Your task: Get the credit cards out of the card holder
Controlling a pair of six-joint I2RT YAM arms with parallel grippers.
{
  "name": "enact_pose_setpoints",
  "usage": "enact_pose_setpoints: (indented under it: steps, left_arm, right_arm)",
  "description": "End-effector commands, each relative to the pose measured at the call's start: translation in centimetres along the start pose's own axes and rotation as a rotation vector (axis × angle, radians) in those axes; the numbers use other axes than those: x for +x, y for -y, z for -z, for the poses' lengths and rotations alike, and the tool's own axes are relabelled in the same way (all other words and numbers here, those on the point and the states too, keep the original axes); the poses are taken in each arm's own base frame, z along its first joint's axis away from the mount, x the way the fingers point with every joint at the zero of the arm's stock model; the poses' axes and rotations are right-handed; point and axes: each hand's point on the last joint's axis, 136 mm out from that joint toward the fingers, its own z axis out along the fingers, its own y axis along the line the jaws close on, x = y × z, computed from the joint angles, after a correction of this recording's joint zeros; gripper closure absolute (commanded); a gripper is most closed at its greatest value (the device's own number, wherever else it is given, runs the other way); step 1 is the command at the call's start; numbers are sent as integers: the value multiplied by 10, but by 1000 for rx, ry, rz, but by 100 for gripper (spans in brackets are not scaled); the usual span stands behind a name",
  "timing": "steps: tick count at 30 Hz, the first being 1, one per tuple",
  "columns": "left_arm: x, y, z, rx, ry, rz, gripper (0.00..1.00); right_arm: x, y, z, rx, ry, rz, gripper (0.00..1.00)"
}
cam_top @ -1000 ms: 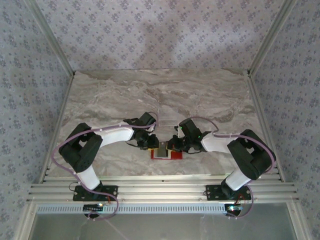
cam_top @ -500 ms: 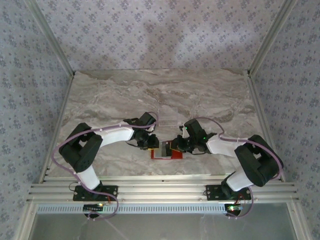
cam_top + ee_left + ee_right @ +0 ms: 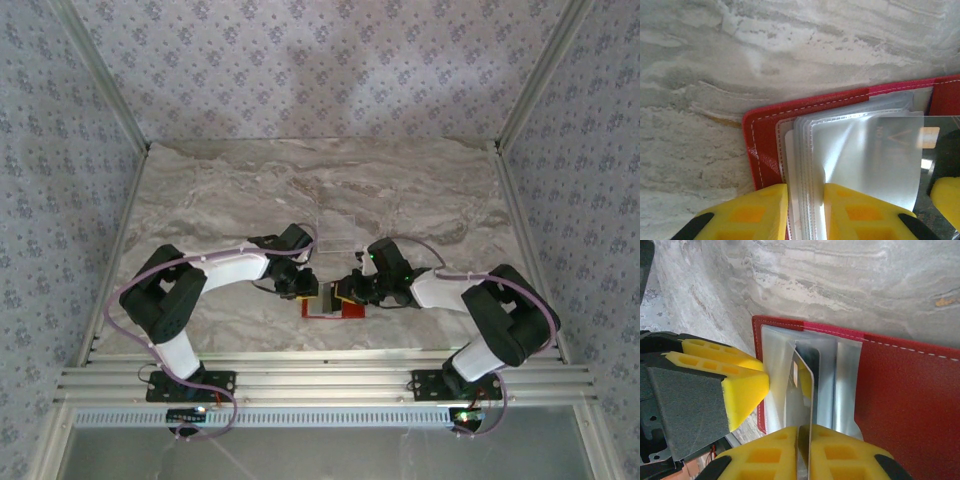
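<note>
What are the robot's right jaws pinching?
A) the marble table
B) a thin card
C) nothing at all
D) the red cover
B: the right jaws' yellow pads squeeze a thin card edge-on over the open wallet.

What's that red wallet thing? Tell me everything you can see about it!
The card holder is a small red wallet, leather-looking, with pale stitching along its edge. It lies open and flat on the marble table, between the two arms. Inside is a stack of clear plastic sleeves. The left end effector pinches those sleeves, and the right end effector grips a thin credit card standing on edge among them.
</note>
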Motion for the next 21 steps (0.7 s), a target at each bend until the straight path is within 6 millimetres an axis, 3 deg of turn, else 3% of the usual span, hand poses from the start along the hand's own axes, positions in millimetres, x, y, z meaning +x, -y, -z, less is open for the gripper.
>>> enact_pose_setpoints:
  steps: [1,5,11,21]
  left_arm:
    - [11,-24,-9,-97,-46,6,74]
    - [10,-23,-8,-97,-44,6,73]
    - [5,-15,4,-79,-13,-3,73]
    - [-5,4,36,-36,65,-41,70]
  right_arm:
    - [1,3,1,13,-3,-6,89]
    - [2,16,10,95,17,14,93]
    - [3,18,26,150,27,68,94]
    - [-12,-10,60,223,29,299,96]
